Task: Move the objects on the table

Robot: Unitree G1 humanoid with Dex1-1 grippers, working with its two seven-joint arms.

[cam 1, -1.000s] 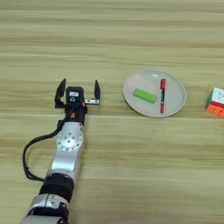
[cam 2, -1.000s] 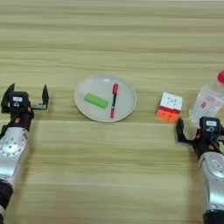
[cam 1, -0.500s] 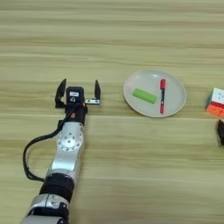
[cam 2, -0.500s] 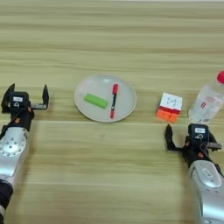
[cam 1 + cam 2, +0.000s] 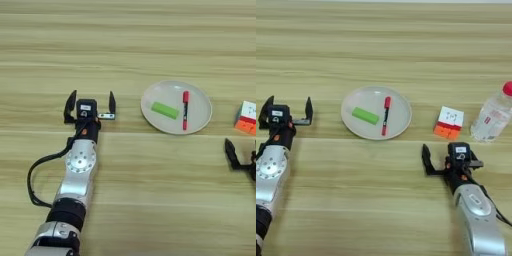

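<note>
A round pale plate (image 5: 368, 100) lies mid-table, holding a light-green block (image 5: 365, 115) and a red-and-black marker pen (image 5: 385, 116) side by side. To its right sits a multicoloured puzzle cube (image 5: 449, 122) with a white top face. My right gripper (image 5: 452, 163) stands open on the table just in front of the cube, apart from it, nothing between its fingers. Left of the plate my left gripper (image 5: 90, 104) is also open and empty. The plate (image 5: 165, 95), block (image 5: 165, 110), pen (image 5: 185, 110) and cube (image 5: 247, 118) show in the left eye view too.
A clear plastic bottle (image 5: 495, 114) with a red cap stands right of the cube, close to my right arm. The wooden table (image 5: 125, 40) stretches bare behind the plate. A black cable (image 5: 36, 172) loops beside my left arm.
My right gripper has slid left, from in front of the bottle to in front of the cube. The left arm and the objects have stayed put.
</note>
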